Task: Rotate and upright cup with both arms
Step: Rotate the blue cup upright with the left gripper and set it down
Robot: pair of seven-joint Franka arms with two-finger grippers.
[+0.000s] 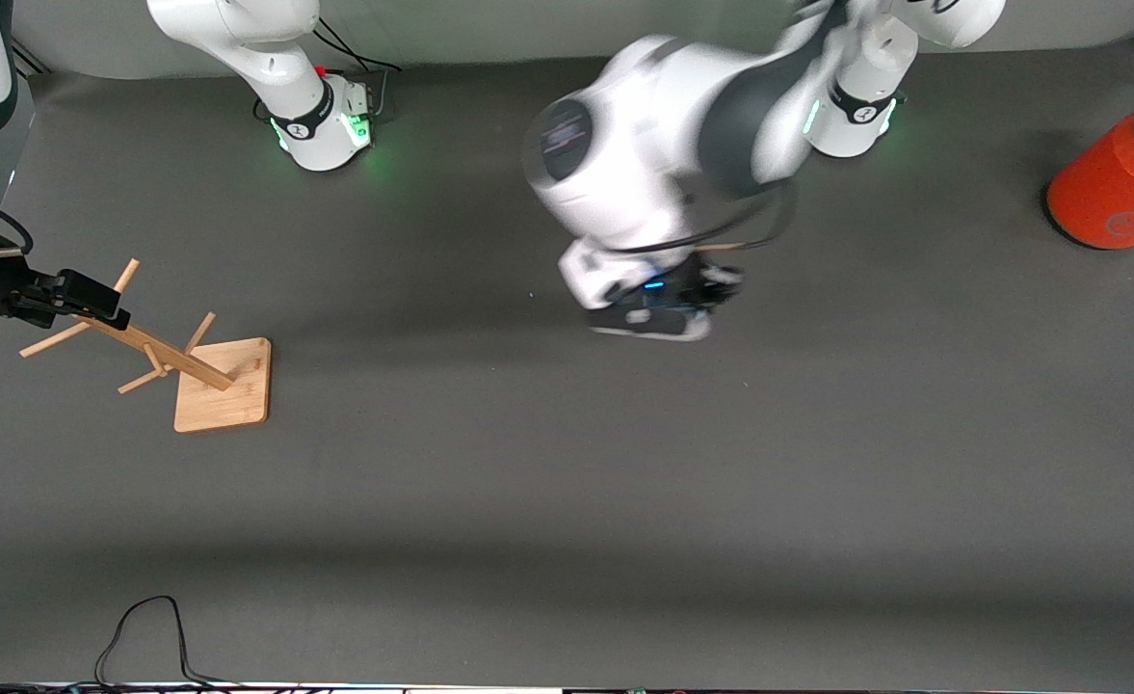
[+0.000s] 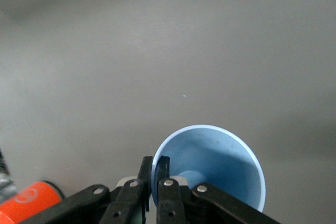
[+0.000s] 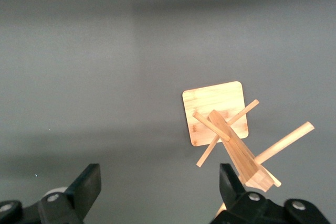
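The pale-blue cup (image 2: 220, 166) shows in the left wrist view with its open mouth facing the camera. My left gripper (image 2: 155, 170) is shut on the cup's rim, one finger inside and one outside. In the front view the left gripper (image 1: 668, 301) hangs over the middle of the table, and the arm is blurred and hides most of the cup. My right gripper (image 1: 102, 301) is open and empty over the top of a wooden peg rack at the right arm's end of the table. In the right wrist view its fingers (image 3: 89, 182) stand wide apart.
The wooden peg rack (image 1: 223, 386) stands on a square base and also shows in the right wrist view (image 3: 215, 111). A large orange can (image 1: 1120, 183) with a silver top stands at the left arm's end and also shows in the left wrist view (image 2: 29, 203). Cables lie along the table's near edge.
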